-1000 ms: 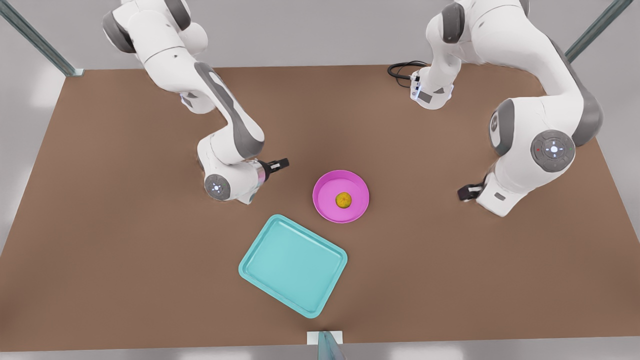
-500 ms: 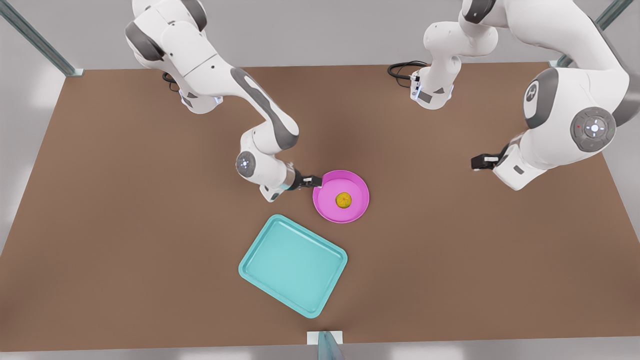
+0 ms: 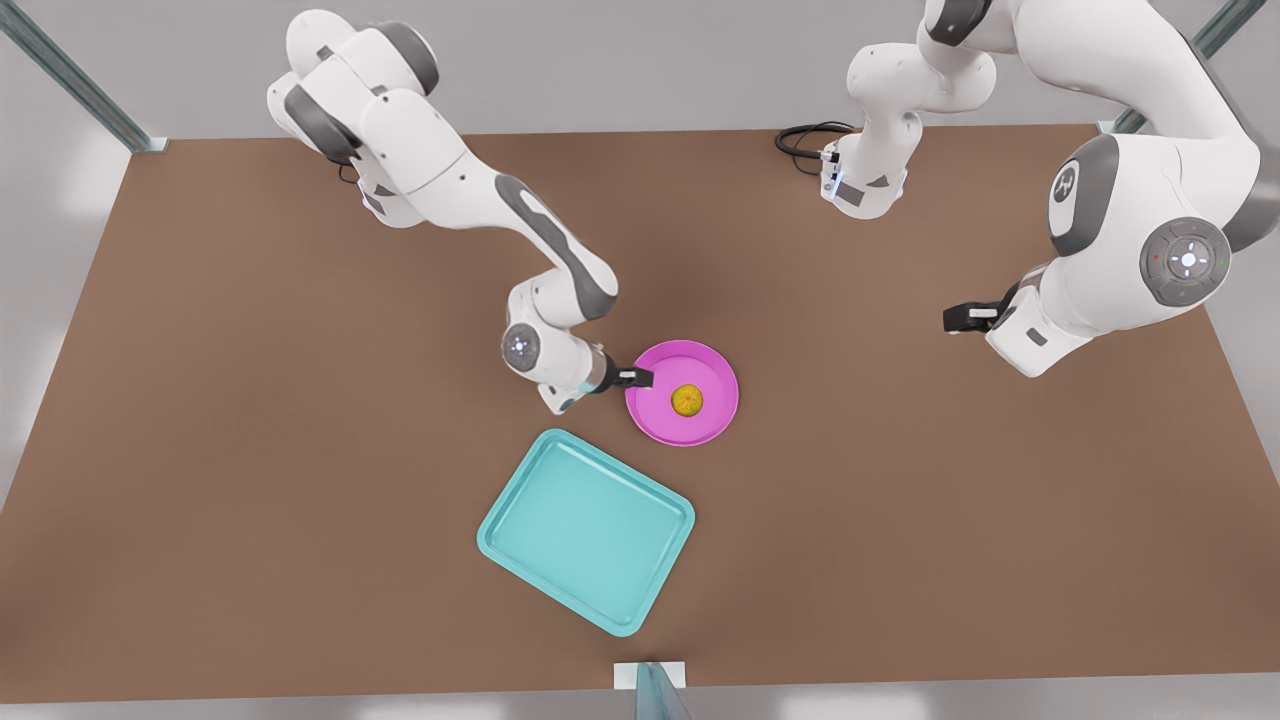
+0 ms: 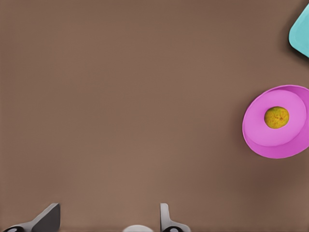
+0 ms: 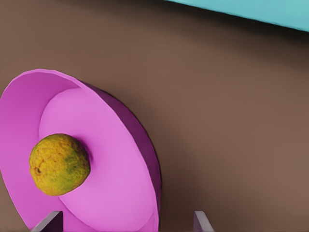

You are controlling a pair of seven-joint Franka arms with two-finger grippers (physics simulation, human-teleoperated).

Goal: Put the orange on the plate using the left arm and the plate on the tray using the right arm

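Orange (image 3: 686, 400) is sitting in the middle of the plate (image 3: 712, 372), plate is resting on the counter (image 3: 250, 450), not on the tray (image 3: 585, 530). Tray is lying near the plate on the counter, toward the front view's bottom left of it, a gap between them. Right pincer (image 3: 640, 378), on the arm at the front view's left, is sitting at the plate's rim on the front view's left side; right wrist view is showing its fingers (image 5: 49, 223) apart, straddling the plate (image 5: 120, 183) edge, with the orange (image 5: 59, 164) close in front and a tray (image 5: 251, 9) edge farther off. Can't tell if the fingers are touching the rim. Left pincer (image 3: 958, 319), on the arm at the front view's right, is hanging well apart from the plate, waiting; left wrist view is showing its fingers (image 4: 48, 220) spread wide over bare counter (image 4: 120, 96), with plate (image 4: 256, 135), orange (image 4: 276, 117) and a tray (image 4: 301, 29) corner off to one side.
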